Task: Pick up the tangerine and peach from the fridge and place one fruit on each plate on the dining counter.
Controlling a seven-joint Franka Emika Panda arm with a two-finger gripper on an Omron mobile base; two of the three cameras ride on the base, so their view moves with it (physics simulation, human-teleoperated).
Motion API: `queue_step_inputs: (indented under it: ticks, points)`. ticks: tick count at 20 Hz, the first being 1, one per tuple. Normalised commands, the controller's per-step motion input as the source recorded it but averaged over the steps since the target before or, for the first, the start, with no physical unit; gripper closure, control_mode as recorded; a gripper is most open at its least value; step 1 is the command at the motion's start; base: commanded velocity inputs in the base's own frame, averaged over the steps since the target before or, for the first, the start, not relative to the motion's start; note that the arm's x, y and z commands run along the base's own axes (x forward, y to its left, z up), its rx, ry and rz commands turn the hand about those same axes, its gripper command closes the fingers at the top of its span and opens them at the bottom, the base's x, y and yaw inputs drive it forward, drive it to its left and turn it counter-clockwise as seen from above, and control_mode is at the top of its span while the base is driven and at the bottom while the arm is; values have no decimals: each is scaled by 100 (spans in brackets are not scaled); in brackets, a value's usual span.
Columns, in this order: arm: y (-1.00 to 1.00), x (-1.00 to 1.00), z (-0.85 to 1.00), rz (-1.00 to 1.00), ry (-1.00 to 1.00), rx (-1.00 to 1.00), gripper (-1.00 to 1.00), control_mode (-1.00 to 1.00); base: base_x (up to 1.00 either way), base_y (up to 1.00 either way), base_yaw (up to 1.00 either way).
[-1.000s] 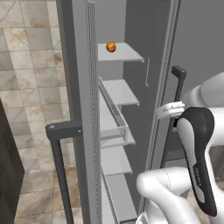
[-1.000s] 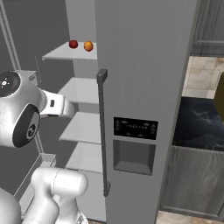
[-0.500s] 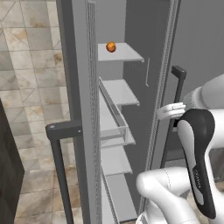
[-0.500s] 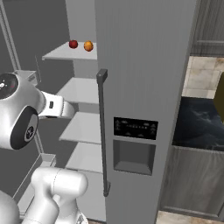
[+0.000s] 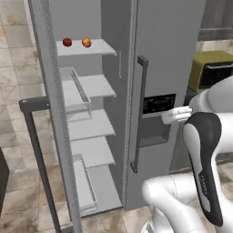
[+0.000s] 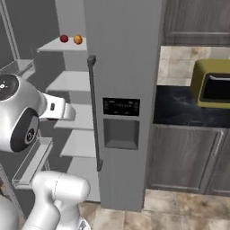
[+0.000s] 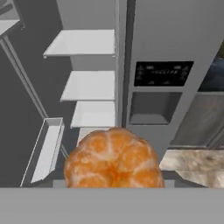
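My gripper [image 7: 114, 186] is clamped on the tangerine [image 7: 113, 158], which sits low at centre of the hand view. Beyond it the fridge [image 7: 162, 26] stands open, pale shelves at upper left. In the left base view the peach [image 5: 86, 42] rests beside a dark red ball [image 5: 67, 42] on the top shelf [image 5: 98, 47], upper left.

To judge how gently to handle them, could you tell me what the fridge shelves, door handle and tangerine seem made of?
The fridge shelves are thin flat slabs, matte grey-white, probably plastic. The door handle is a dark grey bar with a dull sheen, perhaps painted metal. The tangerine shows lobed, mottled orange segments, so peeled natural fruit.
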Motion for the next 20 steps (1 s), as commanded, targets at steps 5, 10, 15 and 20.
queue_step_inputs:
  ticks: [5,10,15,20]
  points:
    - [0,0,0,0,0,0,100,100,-66,-54,-57]
    - [0,0,0,0,0,0,100,100,-1,-28,-86]
    - [0,0,0,0,0,0,100,100,0,-11,-95]
    - [0,0,0,0,0,0,100,100,0,0,-100]
